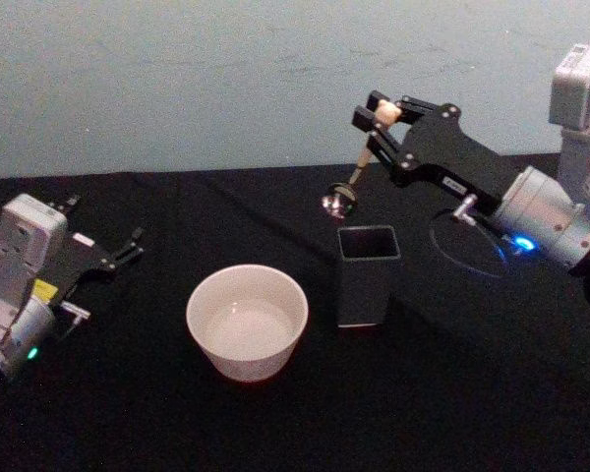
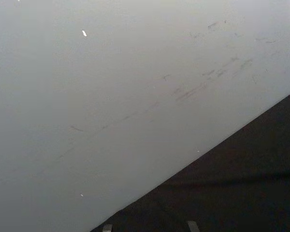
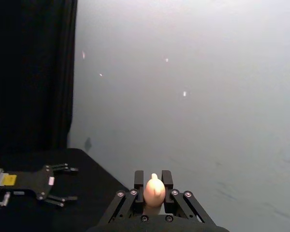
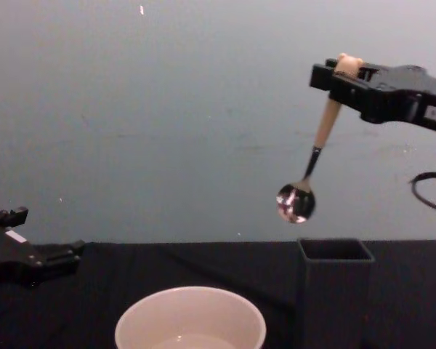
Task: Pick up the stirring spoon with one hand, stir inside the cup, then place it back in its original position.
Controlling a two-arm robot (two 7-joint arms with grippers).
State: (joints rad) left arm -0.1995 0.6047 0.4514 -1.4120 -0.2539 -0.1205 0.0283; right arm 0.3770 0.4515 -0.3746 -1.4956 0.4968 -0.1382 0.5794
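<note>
My left gripper point(image 1: 134, 247) lies idle at the table's 9 o'clock side, fingers apart. The cup point(image 1: 248, 362) sits at centre, with the holder point(image 1: 367, 285) just beside it at 3 o'clock. My right gripper point(image 1: 382, 114) is clamped on the stirring spoon point(image 1: 360, 160) near its bear head. The bowl hangs clear above the holder. I judge this the carry: next, swing toward 8 o'clock and lower into the cup.

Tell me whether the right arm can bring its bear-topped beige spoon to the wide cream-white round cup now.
Probably yes. The right gripper holds the spoon raised clear of the tall dark grey square holder; the cup stands uncovered, and the left gripper sits far aside.
</note>
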